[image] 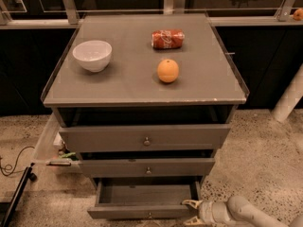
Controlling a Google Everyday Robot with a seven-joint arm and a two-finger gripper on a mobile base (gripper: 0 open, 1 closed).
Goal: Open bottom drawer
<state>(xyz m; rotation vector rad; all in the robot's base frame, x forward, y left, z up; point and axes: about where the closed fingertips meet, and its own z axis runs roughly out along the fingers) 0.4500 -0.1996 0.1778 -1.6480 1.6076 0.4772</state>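
The bottom drawer (147, 213) is the lowest and narrowest of three grey drawer fronts. It stands pulled out, and its empty inside shows from above. A small metal knob (149, 216) sits at the centre of its front, close to the frame's lower edge. My gripper (191, 211) is at the drawer's front right corner, reaching in from the lower right on a pale arm (241, 213). Its two cream fingers are spread apart with the drawer front's right end between them.
The grey cabinet top (128, 79) carries a white bowl (92, 55), an orange (168, 71) and a red can (167, 39) lying on its side. The middle drawer (147, 166) and top drawer (147, 137) stick out slightly. A translucent bin (53, 143) and a black cable (12, 164) lie left. A white post (289, 98) stands right.
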